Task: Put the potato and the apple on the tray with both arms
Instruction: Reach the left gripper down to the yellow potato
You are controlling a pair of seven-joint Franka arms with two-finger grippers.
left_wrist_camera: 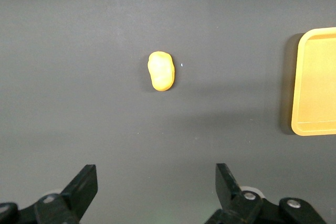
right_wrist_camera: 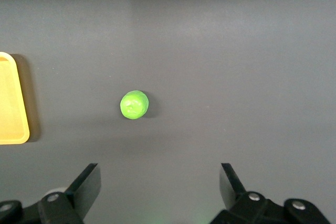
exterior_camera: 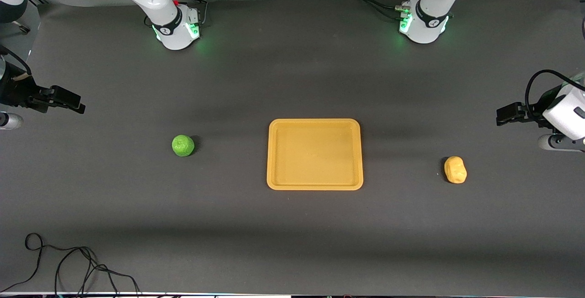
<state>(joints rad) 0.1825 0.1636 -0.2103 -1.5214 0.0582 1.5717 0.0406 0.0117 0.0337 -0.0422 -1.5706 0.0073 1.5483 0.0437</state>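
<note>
The yellow-orange tray (exterior_camera: 314, 154) lies bare in the middle of the dark table. The green apple (exterior_camera: 183, 145) sits beside it toward the right arm's end. The yellow-orange potato (exterior_camera: 455, 169) sits beside it toward the left arm's end. My right gripper (exterior_camera: 75, 103) hangs open and empty over the table at its own end, apart from the apple (right_wrist_camera: 134, 104). My left gripper (exterior_camera: 502, 115) hangs open and empty over the table at its own end, apart from the potato (left_wrist_camera: 161, 71). The tray's edge shows in the left wrist view (left_wrist_camera: 317, 82) and the right wrist view (right_wrist_camera: 10, 100).
The two white arm bases (exterior_camera: 176, 28) (exterior_camera: 422, 23) stand with green lights at the table's edge farthest from the front camera. A loose black cable (exterior_camera: 68, 266) lies at the edge nearest that camera, toward the right arm's end.
</note>
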